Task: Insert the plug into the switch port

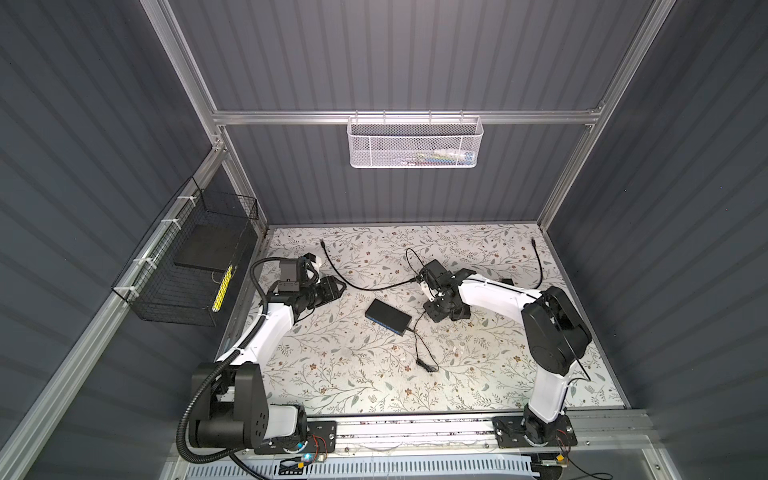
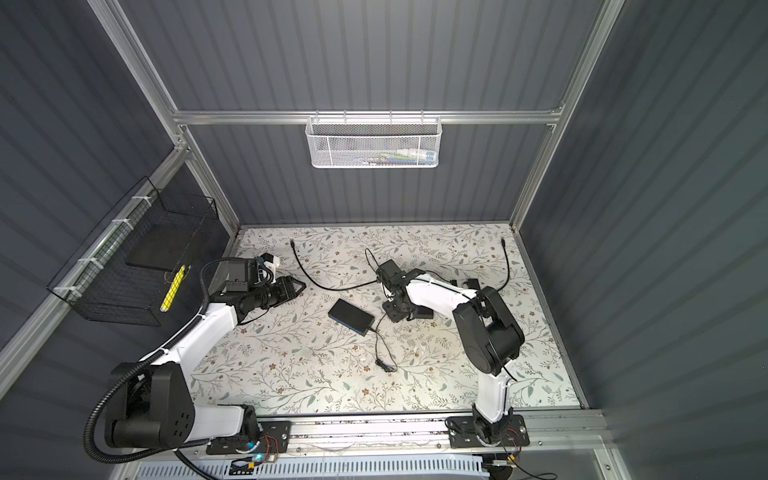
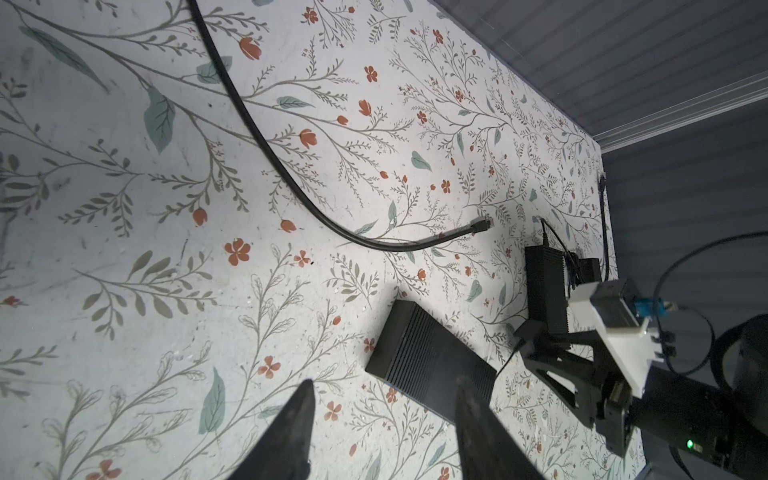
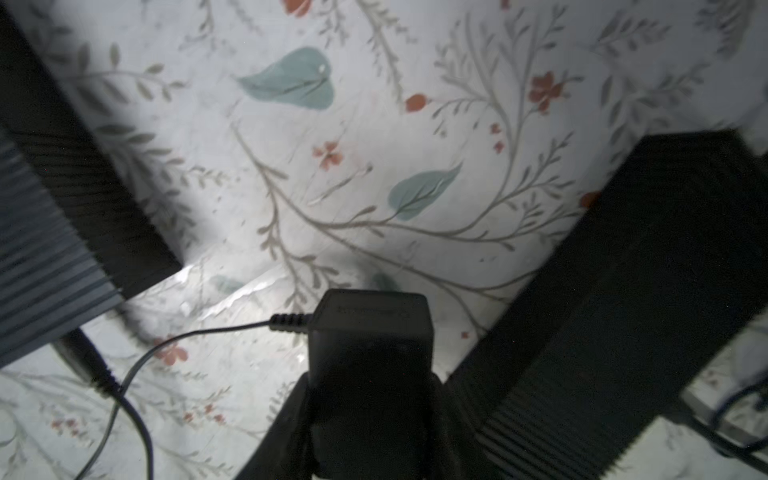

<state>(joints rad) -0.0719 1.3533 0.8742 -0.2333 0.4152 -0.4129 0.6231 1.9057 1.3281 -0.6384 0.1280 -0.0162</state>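
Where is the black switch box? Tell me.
In both top views the switch box lies mid-table, just left of the right tool, which grips a power adapter.

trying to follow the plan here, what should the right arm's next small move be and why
Probably ease the power adapter clear of the switch, keeping the grip. The right gripper is closed around it, its thin cord trails past the switch, and the cable plug lies loose on the table while the left gripper hangs open and empty.

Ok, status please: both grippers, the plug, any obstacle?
Left gripper open, empty. Right gripper shut on black block-shaped power adapter. Black cable's plug lies on floral table, outside flat black switch box. Thin adapter lead trails beside switch.
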